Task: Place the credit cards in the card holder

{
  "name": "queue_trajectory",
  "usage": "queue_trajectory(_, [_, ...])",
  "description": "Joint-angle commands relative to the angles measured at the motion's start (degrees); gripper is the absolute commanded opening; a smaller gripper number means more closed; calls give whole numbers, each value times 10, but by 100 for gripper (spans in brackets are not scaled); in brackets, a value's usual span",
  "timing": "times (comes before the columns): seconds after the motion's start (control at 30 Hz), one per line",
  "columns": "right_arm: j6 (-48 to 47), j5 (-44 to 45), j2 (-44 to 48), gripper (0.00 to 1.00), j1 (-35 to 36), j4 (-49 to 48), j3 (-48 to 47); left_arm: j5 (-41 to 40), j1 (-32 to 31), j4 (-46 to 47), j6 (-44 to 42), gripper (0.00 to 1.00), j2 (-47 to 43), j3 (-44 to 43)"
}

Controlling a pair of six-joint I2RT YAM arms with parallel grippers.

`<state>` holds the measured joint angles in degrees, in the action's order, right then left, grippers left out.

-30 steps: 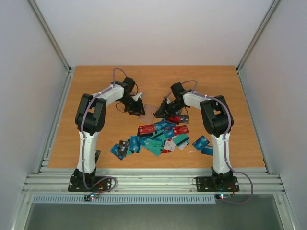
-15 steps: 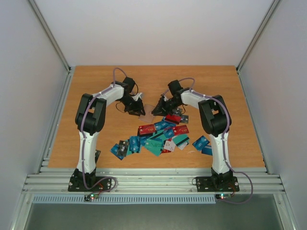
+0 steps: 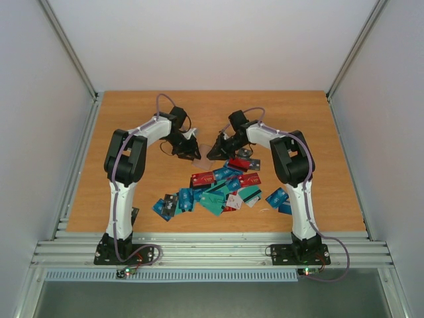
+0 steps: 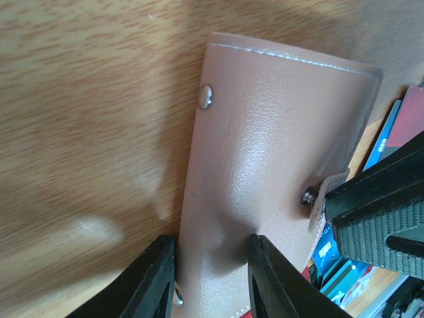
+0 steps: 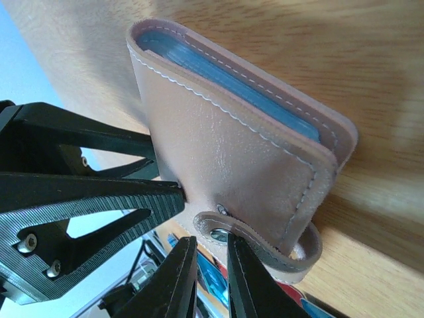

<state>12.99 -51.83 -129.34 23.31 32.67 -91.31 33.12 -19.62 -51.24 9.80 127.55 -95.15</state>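
The tan card holder [image 3: 205,151] is folded shut and held between both grippers at mid table. In the left wrist view my left gripper [image 4: 209,278] is shut on its leather edge [image 4: 265,159], one finger denting the face. In the right wrist view the holder [image 5: 225,152] shows blue pockets at its open edge. My right gripper [image 5: 211,278] is closed to a narrow gap on the snap strap [image 5: 265,248]. The credit cards [image 3: 222,189], red, blue, teal, black and white, lie in a loose pile nearer the arms' bases.
The wooden table [image 3: 132,132] has white walls on three sides. Two blue cards [image 3: 279,199] lie apart at the right of the pile, two more [image 3: 164,205] at its left. My left gripper's fingers [image 5: 79,192] fill the left of the right wrist view.
My right gripper has moved left, up to the card holder, and is now on its strap. The left arm and the holder have stayed in place.
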Motion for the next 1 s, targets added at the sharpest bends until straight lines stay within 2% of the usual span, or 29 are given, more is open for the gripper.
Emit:
queue_trajectory(0.0, [-5,-1,-18,15,7,8,-26,-18,-5,-4,-2,33,35,0])
queue_trajectory(0.6, [-16,56,-16,12,10,34,-54,-12,-5,-4,-2,33,33,1])
queue_trajectory(0.97, [-65,119,-33,10,40,122,-103,-3,-5,-2,1,33,28,5])
